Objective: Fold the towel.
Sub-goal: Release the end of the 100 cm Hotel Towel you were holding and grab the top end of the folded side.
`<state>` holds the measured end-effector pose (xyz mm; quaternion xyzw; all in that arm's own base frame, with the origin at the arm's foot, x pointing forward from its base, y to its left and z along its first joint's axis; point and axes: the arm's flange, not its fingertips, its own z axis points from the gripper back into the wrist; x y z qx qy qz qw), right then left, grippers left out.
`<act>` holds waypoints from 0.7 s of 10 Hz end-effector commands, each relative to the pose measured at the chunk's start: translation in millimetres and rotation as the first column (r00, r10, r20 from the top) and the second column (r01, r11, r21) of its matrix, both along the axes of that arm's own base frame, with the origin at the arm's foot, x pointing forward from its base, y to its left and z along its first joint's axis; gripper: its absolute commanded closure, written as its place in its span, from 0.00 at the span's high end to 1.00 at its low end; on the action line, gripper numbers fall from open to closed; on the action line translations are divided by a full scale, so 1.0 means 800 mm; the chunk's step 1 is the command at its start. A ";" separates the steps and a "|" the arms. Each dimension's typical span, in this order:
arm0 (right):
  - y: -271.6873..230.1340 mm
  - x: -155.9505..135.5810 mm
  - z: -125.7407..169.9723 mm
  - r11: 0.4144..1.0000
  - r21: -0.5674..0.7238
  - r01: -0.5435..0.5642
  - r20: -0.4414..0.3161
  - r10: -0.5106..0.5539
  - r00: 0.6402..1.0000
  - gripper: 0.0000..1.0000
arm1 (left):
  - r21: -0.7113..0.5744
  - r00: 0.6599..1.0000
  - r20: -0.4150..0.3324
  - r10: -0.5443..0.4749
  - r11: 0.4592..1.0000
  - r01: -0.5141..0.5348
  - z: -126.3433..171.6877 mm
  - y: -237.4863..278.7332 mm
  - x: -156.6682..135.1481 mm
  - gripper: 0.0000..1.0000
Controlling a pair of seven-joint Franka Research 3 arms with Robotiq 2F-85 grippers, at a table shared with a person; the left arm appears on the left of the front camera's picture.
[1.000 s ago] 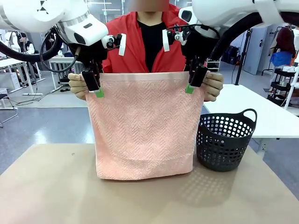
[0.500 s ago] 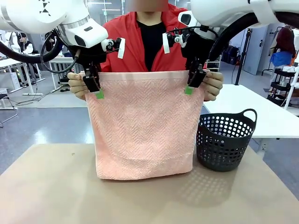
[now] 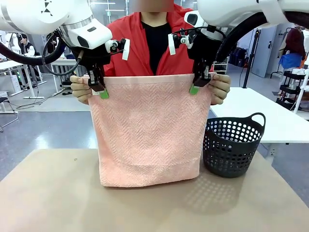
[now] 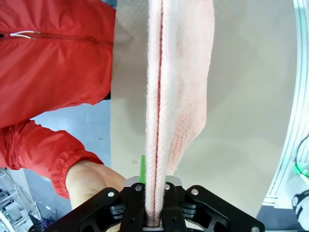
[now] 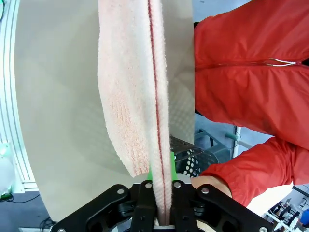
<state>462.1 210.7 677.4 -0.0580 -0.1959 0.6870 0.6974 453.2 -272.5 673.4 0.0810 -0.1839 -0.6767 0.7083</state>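
The salmon-pink herringbone terry towel (image 3: 149,130) is hung upright over the tan worktop (image 3: 43,203). Its top corners are clamped by the left pincer (image 3: 100,90) and the right pincer (image 3: 194,86), apparently so it can be taken over from the person's hands (image 3: 78,89).

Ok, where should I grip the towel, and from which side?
Its top hem, near the two upper corners, coming straight down from above: the towel hangs flat and doubled, both layers' edges meeting up top. The left hand and right hand are shut there, inboard of the person's fingers.
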 end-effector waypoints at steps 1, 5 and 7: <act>-0.001 0.001 0.001 1.000 -0.012 0.023 -0.002 -0.023 1.000 0.00 | 0.015 1.000 -0.012 0.008 1.000 -0.008 0.006 0.004 -0.001 0.00; 0.000 0.000 0.000 1.000 0.000 0.000 0.000 0.000 1.000 0.00 | 0.000 1.000 0.000 0.002 1.000 -0.002 0.000 0.001 0.000 0.00; 0.000 0.000 0.000 1.000 0.000 0.000 0.000 0.000 1.000 0.00 | 0.000 1.000 0.000 0.002 1.000 -0.002 0.000 0.001 0.000 0.00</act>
